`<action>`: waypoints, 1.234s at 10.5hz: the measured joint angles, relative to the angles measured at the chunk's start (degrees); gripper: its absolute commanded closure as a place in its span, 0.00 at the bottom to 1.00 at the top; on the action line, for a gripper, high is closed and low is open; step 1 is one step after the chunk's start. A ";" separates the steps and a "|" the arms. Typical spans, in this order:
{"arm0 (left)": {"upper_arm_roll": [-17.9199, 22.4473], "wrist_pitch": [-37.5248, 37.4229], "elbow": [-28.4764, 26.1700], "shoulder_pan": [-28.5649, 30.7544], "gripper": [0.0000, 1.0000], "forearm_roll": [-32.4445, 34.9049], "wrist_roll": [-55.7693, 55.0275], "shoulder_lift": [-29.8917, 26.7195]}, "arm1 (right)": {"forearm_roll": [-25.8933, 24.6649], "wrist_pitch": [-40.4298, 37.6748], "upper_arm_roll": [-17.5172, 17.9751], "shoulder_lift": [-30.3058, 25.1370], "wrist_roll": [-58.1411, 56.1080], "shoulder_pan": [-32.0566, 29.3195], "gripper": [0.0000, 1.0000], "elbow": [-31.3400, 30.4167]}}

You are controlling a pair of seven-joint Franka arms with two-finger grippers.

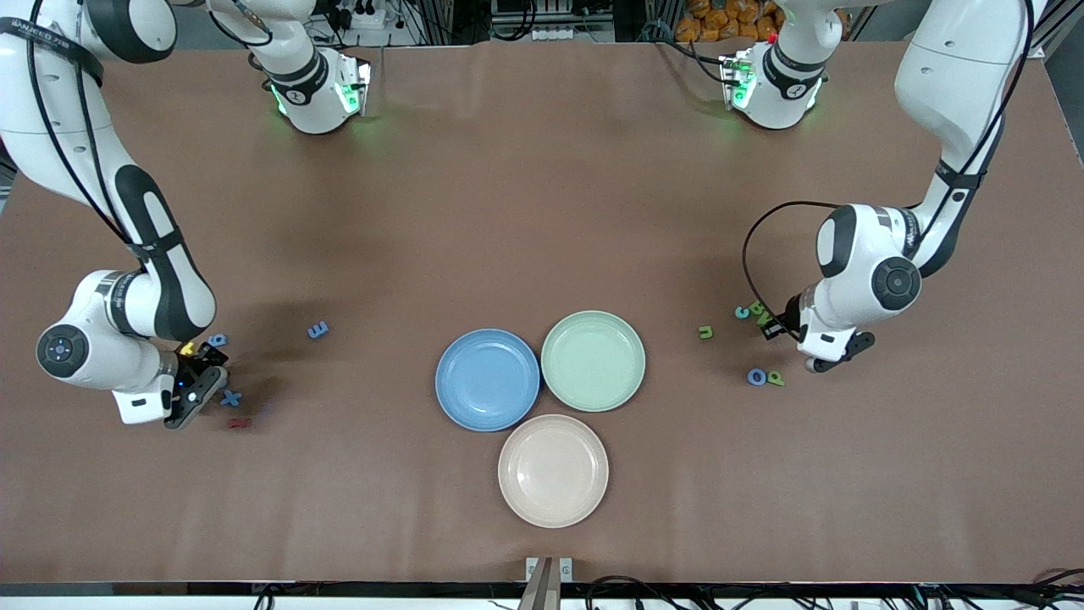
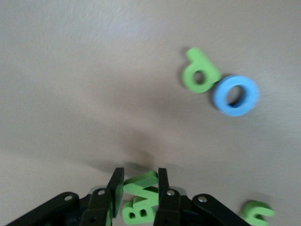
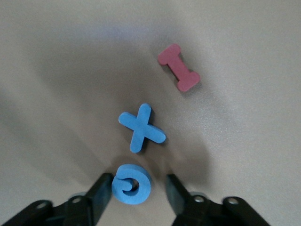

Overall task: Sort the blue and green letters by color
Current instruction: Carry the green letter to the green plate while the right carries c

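Fingers [image 2: 116, 188] of the left gripper [image 2: 139, 187] pinch 2 green letters [image 2: 141, 201] at the bench's [image 1: 525, 212] left-arm end; the right gripper's [image 3: 139, 187] fingers, spread, straddle a blue G [image 3: 131, 184] beside the blue X [image 3: 140, 128].

Bright, even overhead light casts soft shadows; the left wrist view is motion-blurred, the front view sharp.

This is a robotics lab. Two white Franka arms [image 1: 127, 280] [image 1: 923, 212] are bolted along one edge of a wide worktop [image 1: 542, 212] covered in plain brown sheeting. Green status lights glow at their bases, cables [image 1: 762, 246] loop off the arms, and power strips [image 1: 364, 13] and aluminium framing line the edge.
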 measured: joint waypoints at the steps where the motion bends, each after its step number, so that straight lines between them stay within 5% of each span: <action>1: -0.19 -3.36 2.85 -0.66 1.00 0.42 0.00 -0.46 | 0.01 -0.12 0.03 -0.06 0.01 0.00 1.00 0.27; 7: -1.96 -9.20 14.92 -13.56 1.00 0.64 -1.54 -0.76 | 0.15 -6.92 0.66 0.03 6.26 0.77 1.00 6.23; 11: -2.00 -9.16 22.80 -21.38 0.98 0.63 -8.13 7.40 | 0.27 -18.71 1.10 -0.14 22.90 6.29 1.00 13.89; 12: -1.99 -9.08 25.46 -23.09 0.64 0.63 -10.33 10.08 | 0.62 -19.39 1.24 -0.14 27.66 7.83 1.00 14.37; 13: -1.97 -9.03 28.03 -24.38 0.01 0.63 -11.64 12.37 | 2.42 -19.47 1.35 -0.14 31.67 9.26 1.00 14.79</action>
